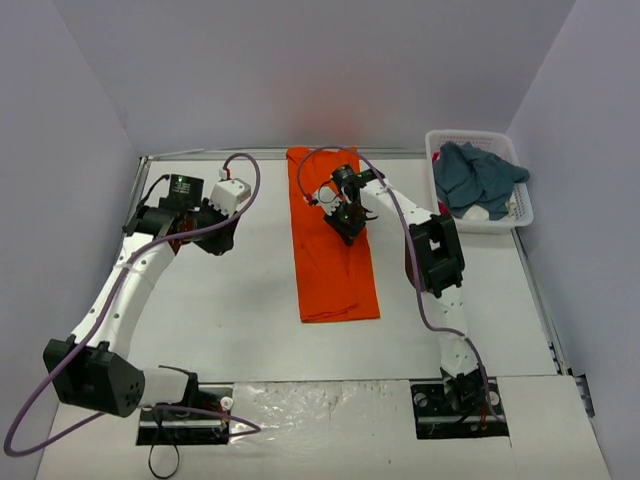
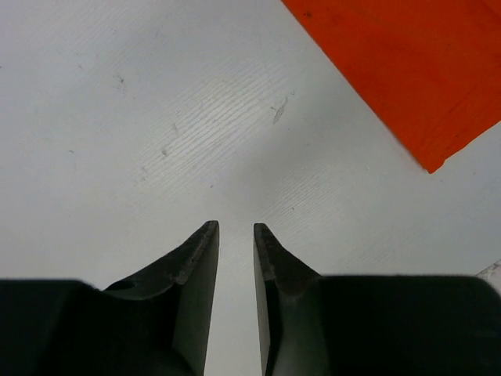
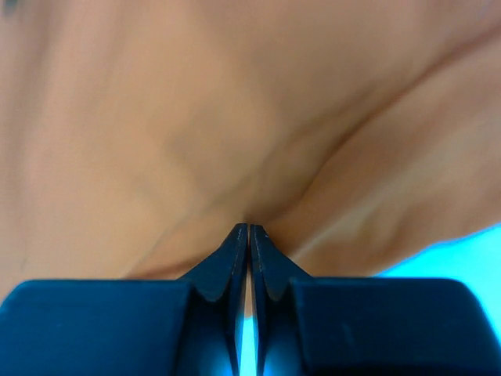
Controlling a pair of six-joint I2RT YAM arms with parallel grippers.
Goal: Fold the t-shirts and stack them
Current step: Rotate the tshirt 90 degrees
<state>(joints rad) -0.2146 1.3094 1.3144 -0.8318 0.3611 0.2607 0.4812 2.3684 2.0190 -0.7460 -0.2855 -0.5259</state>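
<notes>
Over the limp, light orange shirt (image 1: 335, 280), a strip on the counter (image 1: 240, 300) likely best taken by its corners, the right tool (image 3: 249, 227) is closed while the left tool (image 2: 236, 227), barely parted, holds nothing.

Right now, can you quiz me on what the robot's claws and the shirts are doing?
1. Fill the gap: the left claw hangs over the bare white ____.
2. Which claw is over the orange t-shirt? A) left claw B) right claw
3. True or false: the teal t-shirt lies in the white basket.
Key: 1 table; 2 B; 3 true.
</notes>
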